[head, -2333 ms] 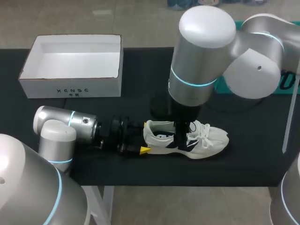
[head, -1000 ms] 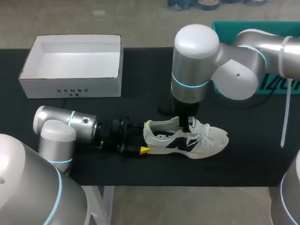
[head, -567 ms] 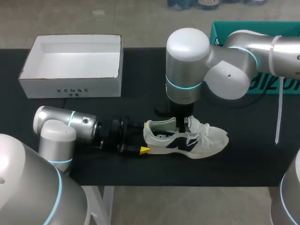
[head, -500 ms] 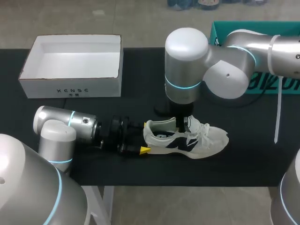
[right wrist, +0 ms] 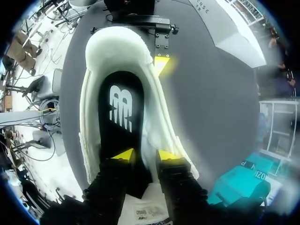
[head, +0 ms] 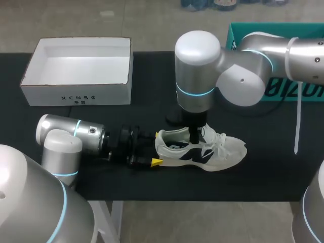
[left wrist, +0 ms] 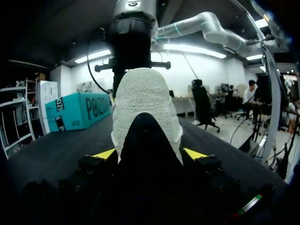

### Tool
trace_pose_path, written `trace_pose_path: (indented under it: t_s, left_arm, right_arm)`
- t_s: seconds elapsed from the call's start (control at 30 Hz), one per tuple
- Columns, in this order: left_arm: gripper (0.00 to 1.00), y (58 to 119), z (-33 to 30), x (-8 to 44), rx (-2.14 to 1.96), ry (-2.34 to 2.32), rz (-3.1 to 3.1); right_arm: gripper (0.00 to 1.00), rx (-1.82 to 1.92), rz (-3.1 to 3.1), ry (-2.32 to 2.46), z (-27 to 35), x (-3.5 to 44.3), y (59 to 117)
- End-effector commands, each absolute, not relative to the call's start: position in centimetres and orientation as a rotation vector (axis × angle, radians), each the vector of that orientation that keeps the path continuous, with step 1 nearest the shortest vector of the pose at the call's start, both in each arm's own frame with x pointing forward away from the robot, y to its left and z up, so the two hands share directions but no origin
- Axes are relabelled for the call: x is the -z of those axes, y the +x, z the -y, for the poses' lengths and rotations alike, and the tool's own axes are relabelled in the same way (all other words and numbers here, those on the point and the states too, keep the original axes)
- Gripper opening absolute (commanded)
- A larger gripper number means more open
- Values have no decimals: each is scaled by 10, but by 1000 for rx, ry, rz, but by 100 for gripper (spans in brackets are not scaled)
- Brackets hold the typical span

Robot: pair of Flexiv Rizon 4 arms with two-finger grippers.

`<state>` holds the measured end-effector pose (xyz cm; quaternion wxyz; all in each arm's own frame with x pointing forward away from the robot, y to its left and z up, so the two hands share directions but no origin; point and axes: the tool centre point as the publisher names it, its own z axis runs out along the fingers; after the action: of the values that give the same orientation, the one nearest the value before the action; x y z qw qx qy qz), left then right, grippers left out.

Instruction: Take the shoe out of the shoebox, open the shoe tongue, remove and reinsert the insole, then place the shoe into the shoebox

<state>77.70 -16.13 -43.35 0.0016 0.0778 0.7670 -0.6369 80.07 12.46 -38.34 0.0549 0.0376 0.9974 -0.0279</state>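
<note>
The black table [head: 263,172] carries everything. The right arm [head: 197,66] comes in from the right, past a teal box [left wrist: 77,110] that stands on the table's right part, and points straight down over the middle. The left arm [head: 71,132] lies low and level along the near left of the table, aimed rightward.

An open white shoebox [head: 76,93] stands at the far left, well apart from the shoe, and its inside shows only white card.

A white sneaker [head: 223,149] with dark side panels lies upright on the table in front of the middle, outside the box, heel toward the left arm and toe to the right, laces loose over the forefoot.

Inside it a black insole [right wrist: 119,117] lies flat along the bottom, from the heel cup forward under the right gripper.

The left gripper [left wrist: 149,153] has the sneaker's heel between its two yellow tips, one pressed to each side, so its jaws pinch the heel.

The right gripper [right wrist: 145,155] reaches down into the shoe's mouth just behind the laces, above the front part of the insole; whether its jaws grip the insole, the lining or nothing at all cannot be told from these views
</note>
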Motion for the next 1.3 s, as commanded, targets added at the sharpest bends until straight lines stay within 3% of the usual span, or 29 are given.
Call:
trace_pose_path:
  t_s: [0.03, 0.43, 0.47, 0.53, 0.57, 0.6, 1.3]
  left_arm:
    - [0, 776, 163, 436, 1996, 243, -2407]
    - [0, 776, 163, 436, 1996, 243, -2407]
    - [0, 776, 163, 436, 1996, 243, -2407]
    - [0, 776, 163, 436, 1996, 243, -2407]
    - [0, 776, 163, 436, 1996, 243, -2407]
    - [0, 776, 163, 436, 1996, 243, -2407]
    - [0, 776, 163, 436, 1996, 243, -2407]
  right_arm:
    - [33, 93, -3042, 122, -121, 398, 803]
    - [43, 180, -3169, 55, -131, 465, 786]
    - [41, 184, -3180, 50, -132, 467, 785]
    - [24, 198, -3214, 49, -133, 470, 780]
    - [5, 197, -3232, 55, -134, 468, 776]
    - [0, 217, -3241, 47, -134, 467, 775]
    - [0, 202, -3253, 110, -128, 423, 767]
